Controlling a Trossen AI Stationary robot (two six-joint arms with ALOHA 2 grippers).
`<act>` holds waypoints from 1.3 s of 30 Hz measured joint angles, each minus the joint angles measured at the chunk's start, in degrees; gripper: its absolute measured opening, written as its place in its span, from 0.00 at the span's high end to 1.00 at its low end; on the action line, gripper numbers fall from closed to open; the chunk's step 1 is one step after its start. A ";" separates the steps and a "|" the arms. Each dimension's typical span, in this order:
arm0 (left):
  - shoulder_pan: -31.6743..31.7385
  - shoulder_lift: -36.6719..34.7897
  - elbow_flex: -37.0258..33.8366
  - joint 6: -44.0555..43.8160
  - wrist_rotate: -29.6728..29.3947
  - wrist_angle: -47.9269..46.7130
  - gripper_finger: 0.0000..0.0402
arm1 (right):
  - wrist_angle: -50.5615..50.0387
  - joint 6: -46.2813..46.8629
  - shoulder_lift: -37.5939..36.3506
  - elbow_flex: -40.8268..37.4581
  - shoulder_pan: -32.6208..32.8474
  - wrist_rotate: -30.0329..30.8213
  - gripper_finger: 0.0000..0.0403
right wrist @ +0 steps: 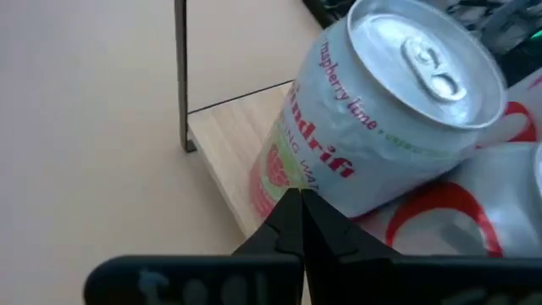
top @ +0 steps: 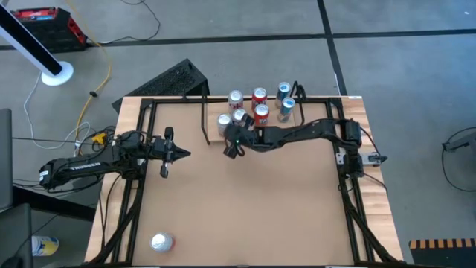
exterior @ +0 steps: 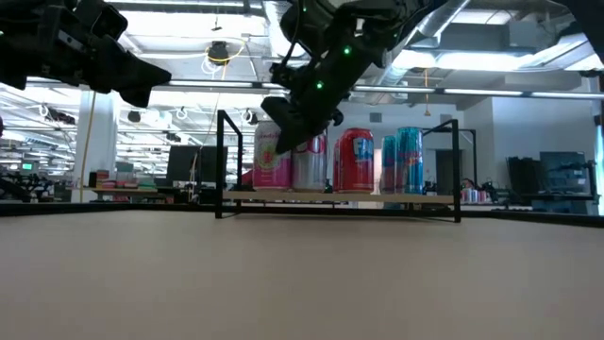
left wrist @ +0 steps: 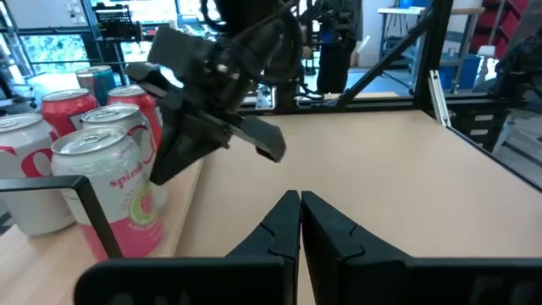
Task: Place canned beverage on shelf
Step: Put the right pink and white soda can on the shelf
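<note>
On shelf: seven cans upright. Right gripper just beside pink can, fingers together, holding nothing. Left gripper fingers together, well apart.

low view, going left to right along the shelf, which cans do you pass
pink can → silver can, partly behind the right claw → red can → teal cans, all standing on the shelf.
</note>
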 joint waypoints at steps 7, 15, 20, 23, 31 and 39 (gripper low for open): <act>0.00 0.00 0.00 0.19 -0.08 -0.02 1.00 | -2.42 2.69 -0.11 1.14 3.20 -8.35 0.94; 0.00 0.00 0.00 0.13 -0.15 -0.15 1.00 | -19.47 5.72 -1.64 10.69 8.12 2.78 0.95; 0.00 0.01 0.00 -0.40 -0.17 -0.14 1.00 | -28.74 10.45 -1.60 14.90 7.67 9.64 0.94; 0.00 0.02 0.00 -0.71 -0.17 -0.17 1.00 | -30.47 10.51 -1.68 16.54 7.18 10.21 0.94; -0.07 0.16 -0.02 -3.99 -0.16 3.42 1.00 | -46.36 11.52 -6.34 15.48 6.84 9.88 0.95; -4.32 16.23 8.11 -3.13 -5.94 11.60 1.00 | -33.21 15.58 -25.11 -5.28 9.37 10.39 0.94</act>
